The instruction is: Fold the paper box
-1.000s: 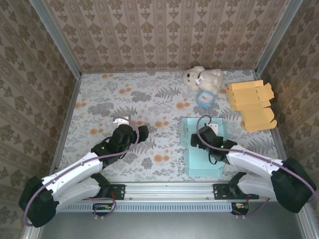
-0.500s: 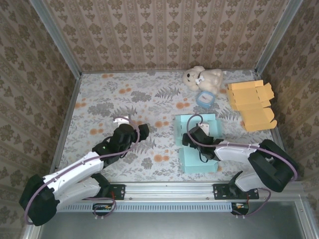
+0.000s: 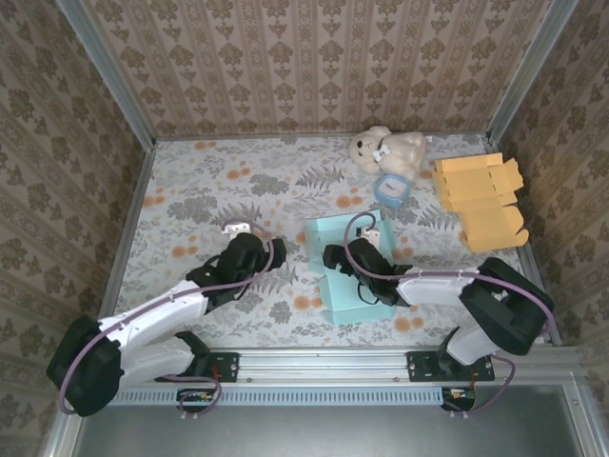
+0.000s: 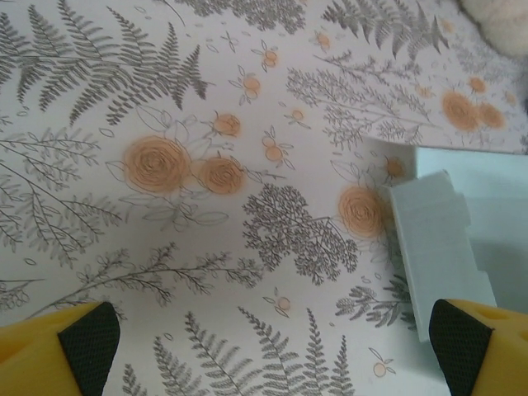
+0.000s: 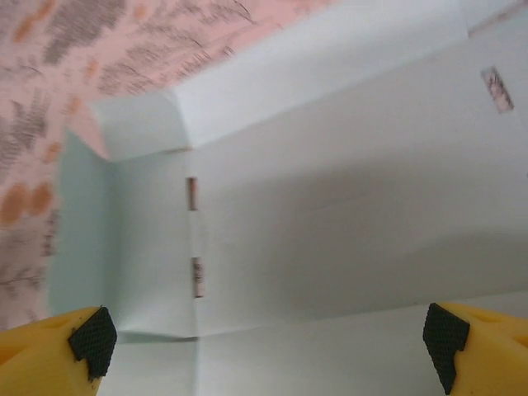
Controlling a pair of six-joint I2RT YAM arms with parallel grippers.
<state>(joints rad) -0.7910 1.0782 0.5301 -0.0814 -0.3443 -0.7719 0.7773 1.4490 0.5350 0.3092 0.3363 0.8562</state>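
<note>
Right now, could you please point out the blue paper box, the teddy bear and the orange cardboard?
blue paper box (image 3: 348, 303): top view, on its near flat panel.
teddy bear (image 3: 400, 150): top view, on its body.
orange cardboard (image 3: 479, 195): top view, on the middle of the stack.

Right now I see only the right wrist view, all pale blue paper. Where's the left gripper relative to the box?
Observer: The left gripper is left of the box, apart from it, open.
Operator: Is anything else near the box?
Observer: A teddy bear lies beyond it at the far edge.
Operator: Any spare paper?
Observer: Flat orange sheets lie in the far right corner.
</note>
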